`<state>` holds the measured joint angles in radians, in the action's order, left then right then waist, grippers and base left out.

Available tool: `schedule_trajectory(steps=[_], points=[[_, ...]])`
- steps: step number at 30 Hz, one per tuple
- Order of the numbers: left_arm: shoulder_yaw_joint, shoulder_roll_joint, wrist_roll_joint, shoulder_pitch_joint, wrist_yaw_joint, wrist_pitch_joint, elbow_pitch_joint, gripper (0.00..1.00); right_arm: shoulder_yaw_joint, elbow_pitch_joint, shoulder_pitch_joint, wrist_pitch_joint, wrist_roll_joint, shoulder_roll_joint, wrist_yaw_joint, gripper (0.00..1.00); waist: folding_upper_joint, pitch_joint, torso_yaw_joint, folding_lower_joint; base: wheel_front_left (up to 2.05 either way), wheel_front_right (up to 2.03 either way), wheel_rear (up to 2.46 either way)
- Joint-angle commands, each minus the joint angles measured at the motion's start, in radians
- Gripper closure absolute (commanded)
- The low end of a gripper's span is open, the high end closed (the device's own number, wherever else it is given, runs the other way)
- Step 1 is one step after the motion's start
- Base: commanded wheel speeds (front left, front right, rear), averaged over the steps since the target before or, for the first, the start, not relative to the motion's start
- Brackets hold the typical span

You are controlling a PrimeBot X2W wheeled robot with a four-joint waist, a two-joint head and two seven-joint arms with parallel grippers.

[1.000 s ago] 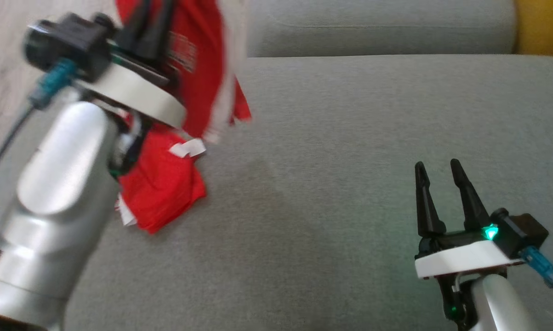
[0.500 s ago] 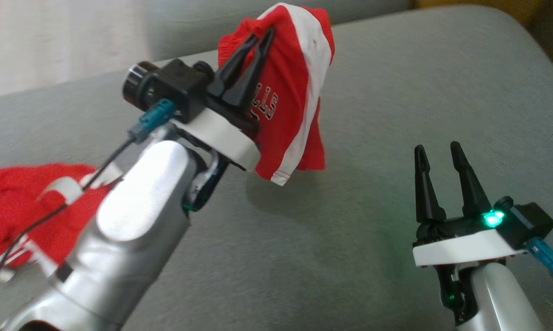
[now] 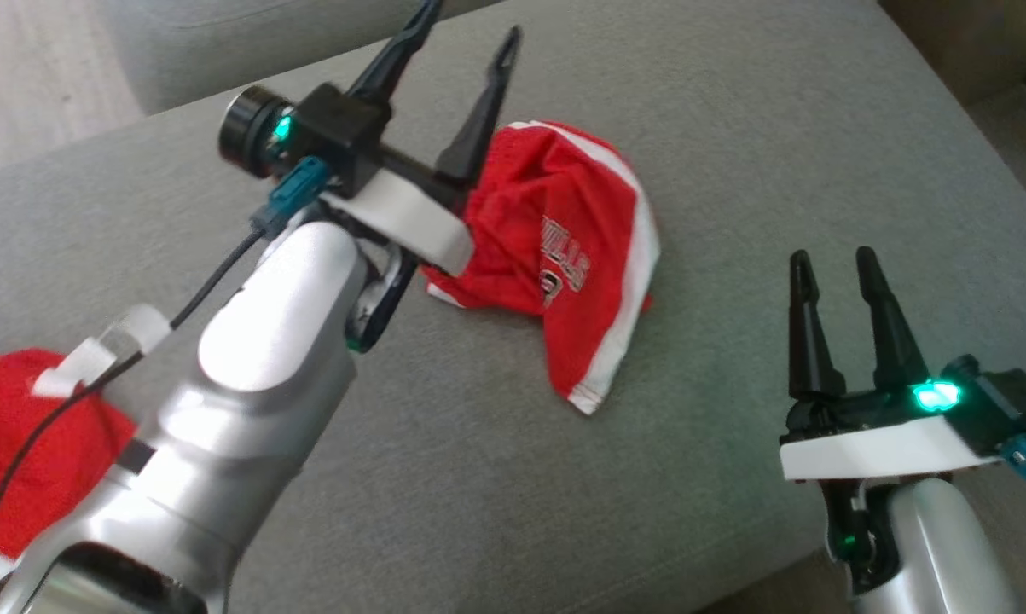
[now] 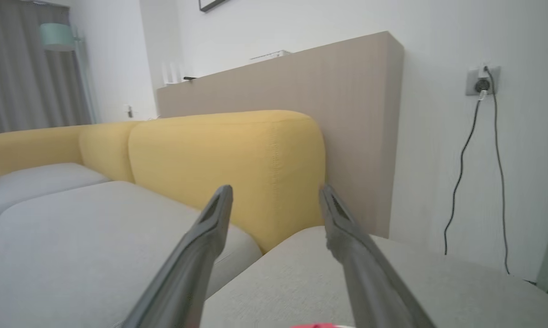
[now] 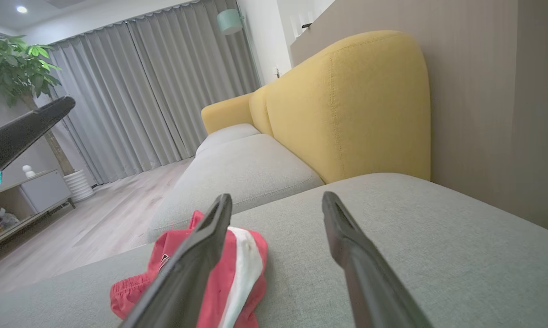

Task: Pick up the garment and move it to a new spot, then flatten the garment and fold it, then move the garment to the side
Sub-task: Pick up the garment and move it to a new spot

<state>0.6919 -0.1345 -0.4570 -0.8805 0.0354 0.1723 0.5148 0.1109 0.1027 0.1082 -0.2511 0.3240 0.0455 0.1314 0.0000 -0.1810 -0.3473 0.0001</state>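
Note:
The garment [image 3: 564, 256], red shorts with white side stripes and lettering, lies crumpled on the grey sofa cushion [image 3: 734, 128]. My left gripper [image 3: 470, 21] hovers just above its left edge, open, with nothing between the fingers; in the left wrist view [image 4: 276, 189] a red sliver of the garment [image 4: 317, 325] shows at the bottom edge. My right gripper [image 3: 831, 256] stands open to the right of the garment, apart from it. In the right wrist view the gripper [image 5: 276, 197] points past the garment [image 5: 242, 264], which lies low and left.
A second red cloth [image 3: 18, 418] with white trim lies at the far left of the cushion, partly behind my left forearm. A yellow backrest [image 5: 346, 105] rises behind the cushions. The cushion's front edge runs near my right wrist. Wooden floor [image 5: 110, 200] lies beyond.
The left gripper held the garment aloft before; it has now opened and the garment lies on the cushion. The head camera has turned, shifting the whole picture.

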Motion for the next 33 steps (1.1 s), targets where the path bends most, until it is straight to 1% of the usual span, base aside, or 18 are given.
schedule_trajectory(steps=[1,5,10,13,14,18,21,26,29,33], points=[[-0.048,-0.038,-0.006,-0.026,-0.001,0.023,-0.006,0.0,0.011,-0.035,0.011,-0.011,-0.009,0.005,-0.001,0.0,0.0,0.018,0.046,-0.0001,0.0,0.0,0.0],[-0.075,-0.065,-0.022,0.026,-0.011,0.057,0.001,0.0,-0.008,-0.032,0.001,-0.011,-0.032,0.005,-0.001,0.0,0.0,0.045,0.123,-0.0001,0.0,0.0,0.0],[-0.107,-0.112,-0.026,0.141,-0.037,0.081,-0.06,0.0,-0.035,-0.021,-0.017,-0.011,-0.056,0.005,-0.001,0.0,0.0,0.081,0.224,-0.0001,0.0,0.0,0.0],[-0.128,-0.141,-0.024,0.236,-0.06,0.087,-0.123,0.0,-0.042,-0.015,-0.028,-0.011,-0.065,0.005,-0.001,0.0,0.0,0.097,0.27,-0.0001,0.0,0.0,0.0],[-0.128,-0.141,-0.024,0.236,-0.06,0.087,-0.123,0.0,-0.042,-0.015,-0.028,-0.011,-0.065,0.005,-0.001,0.0,0.0,0.097,0.27,-0.0001,0.0,0.0,0.0],[-0.161,-0.153,-0.026,0.376,-0.097,0.089,-0.219,0.0,-0.049,-0.008,-0.039,-0.011,-0.073,0.005,-0.001,0.0,0.0,0.11,0.318,-0.0001,0.0,0.0,0.0],[-0.196,-0.142,-0.02,0.488,-0.129,0.089,-0.294,0.0,-0.052,-0.006,-0.049,-0.011,-0.074,0.005,-0.001,0.0,0.0,0.114,0.338,-0.0001,0.0,0.0,0.0],[-0.27,-0.099,-0.002,0.638,-0.146,0.089,-0.358,0.0,-0.049,-0.003,-0.06,-0.011,-0.076,0.005,-0.001,0.0,0.0,0.116,0.351,-0.0001,0.0,0.0,0.0],[-0.309,-0.065,0.018,0.683,-0.141,0.089,-0.373,0.0,-0.05,-0.002,-0.062,-0.011,-0.076,0.005,-0.001,0.0,0.0,0.114,0.354,-0.0001,0.0,0.0,0.0],[-0.33,-0.036,0.06,0.703,-0.111,0.089,-0.374,0.0,-0.047,0.0,-0.06,-0.011,-0.079,0.005,-0.001,0.0,0.0,0.112,0.358,-0.0001,0.0,0.0,0.0]])
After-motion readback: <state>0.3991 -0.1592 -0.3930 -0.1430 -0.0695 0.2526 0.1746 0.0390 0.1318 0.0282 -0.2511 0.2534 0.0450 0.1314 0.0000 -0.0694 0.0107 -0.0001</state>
